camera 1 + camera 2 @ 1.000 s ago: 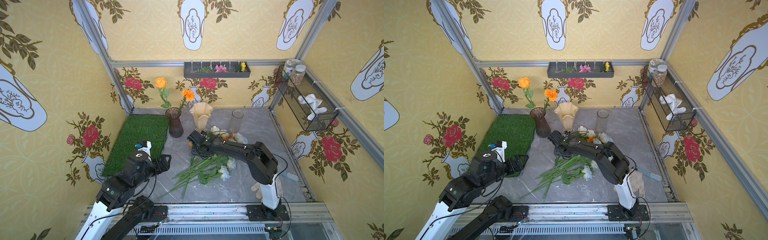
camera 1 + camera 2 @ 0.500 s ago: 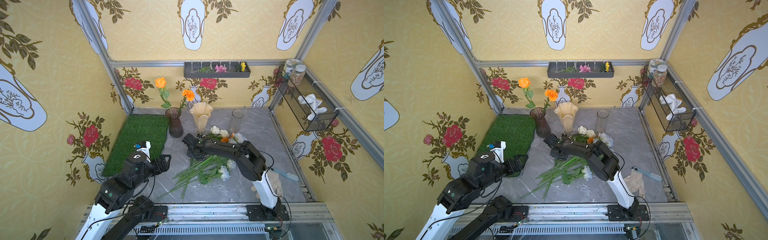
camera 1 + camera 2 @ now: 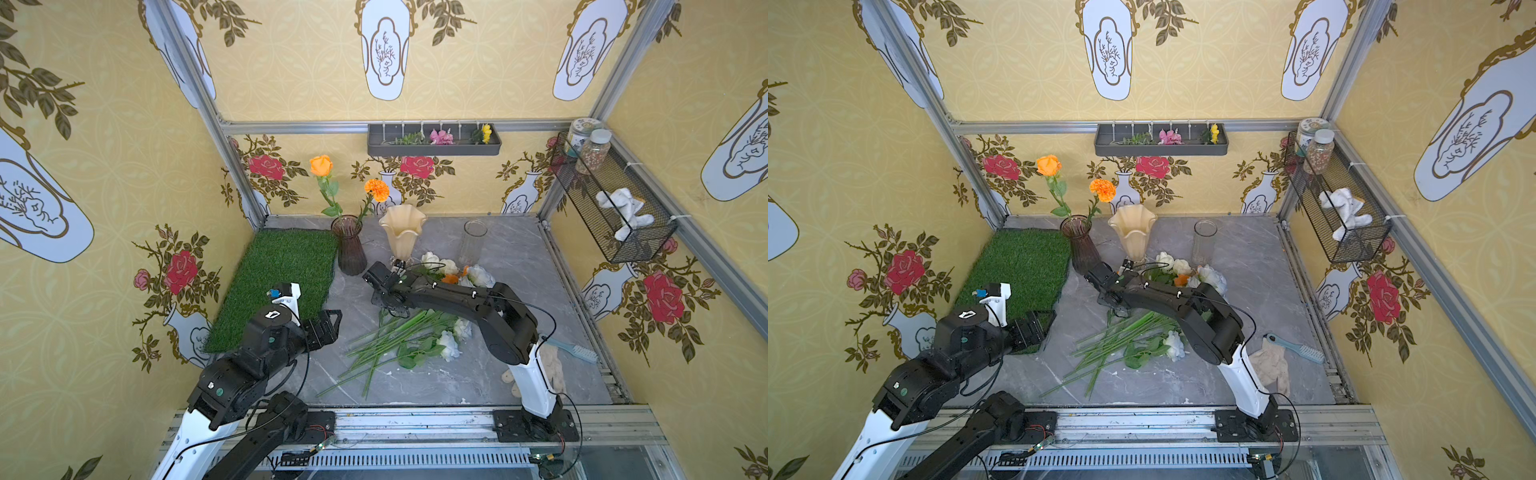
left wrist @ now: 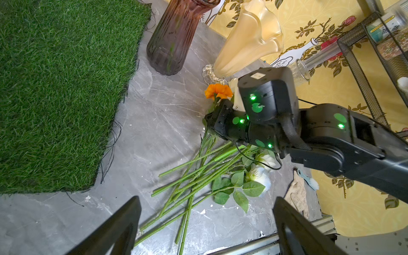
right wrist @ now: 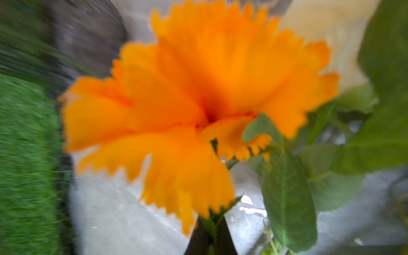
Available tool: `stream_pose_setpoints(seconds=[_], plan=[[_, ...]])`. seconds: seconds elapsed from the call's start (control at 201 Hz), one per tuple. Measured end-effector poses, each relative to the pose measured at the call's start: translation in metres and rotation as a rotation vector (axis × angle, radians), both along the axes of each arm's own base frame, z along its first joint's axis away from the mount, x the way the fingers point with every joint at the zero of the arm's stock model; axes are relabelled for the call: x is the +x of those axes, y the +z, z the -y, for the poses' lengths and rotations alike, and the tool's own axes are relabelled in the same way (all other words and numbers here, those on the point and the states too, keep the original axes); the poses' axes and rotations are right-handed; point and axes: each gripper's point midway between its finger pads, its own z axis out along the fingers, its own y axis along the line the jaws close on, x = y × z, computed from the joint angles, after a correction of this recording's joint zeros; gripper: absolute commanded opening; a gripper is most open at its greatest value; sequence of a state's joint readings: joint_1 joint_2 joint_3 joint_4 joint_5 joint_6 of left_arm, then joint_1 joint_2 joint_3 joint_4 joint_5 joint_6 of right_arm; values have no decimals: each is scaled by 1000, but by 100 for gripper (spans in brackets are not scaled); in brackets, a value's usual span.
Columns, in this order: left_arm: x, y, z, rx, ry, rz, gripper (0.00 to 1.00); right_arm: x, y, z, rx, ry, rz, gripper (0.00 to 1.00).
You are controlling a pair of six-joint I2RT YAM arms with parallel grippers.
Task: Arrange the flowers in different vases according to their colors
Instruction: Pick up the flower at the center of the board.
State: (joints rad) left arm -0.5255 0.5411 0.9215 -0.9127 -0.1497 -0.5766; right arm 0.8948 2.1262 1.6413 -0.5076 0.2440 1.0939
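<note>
Yellow walls [image 3: 291, 62] with painted roses stand round a grey table [image 3: 415, 386] that has a green mat [image 3: 282, 266] on one side. Three vases stand in a row at the back: a purple vase [image 3: 351, 253] beside the mat, then a cream vase [image 3: 402, 232], then a glass vase [image 3: 471, 245]. The purple vase already has an orange rose [image 3: 321, 165] and a marigold [image 3: 377, 190] in it. The other two look empty. The right gripper [image 4: 213, 114] is pinched tight on the stem of an orange flower [image 4: 218, 91], just under its head. From the jaws the stem runs low toward the front of the table, into the pile [image 3: 395, 336] of green stems and white roses [image 3: 451, 347]. I cannot tell where it ends. The purple vase is just beside this gripper, toward the mat and a little farther back, so the right arm is much the nearer one. I think the flower must be lifted, stood up with its stem end pointing down, and brought over the purple vase's mouth. The long stem might drag on the pile. The left gripper [image 3: 328, 326] hangs wide open and empty by the front corner of the mat, well apart from the vases.
</note>
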Motion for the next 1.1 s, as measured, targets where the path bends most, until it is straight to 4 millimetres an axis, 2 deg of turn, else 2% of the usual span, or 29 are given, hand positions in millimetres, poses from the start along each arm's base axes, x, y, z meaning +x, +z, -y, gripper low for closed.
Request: stream_pose_setpoints(seconds=[0.204,0.388,0.543,0.821,0.961,1.1], plan=[[1,-1,0,3,2,-6,95,16,51,-4,49,8,166,0],[1,-2,0,5,2,-9,95,23,112,-13,69,51,379,0],[1,-2,0,4,2,-7,95,28,162,-10,83,67,539,0],[1,-1,0,3,2,-3,95,0,253,-28,103,200,846,0],[-1,2,-2,-3,6,11,95,-20,297,-54,89,317,1020,0],[-2,5,-4,-8,12,26,96,-36,352,-86,75,444,1206,0]])
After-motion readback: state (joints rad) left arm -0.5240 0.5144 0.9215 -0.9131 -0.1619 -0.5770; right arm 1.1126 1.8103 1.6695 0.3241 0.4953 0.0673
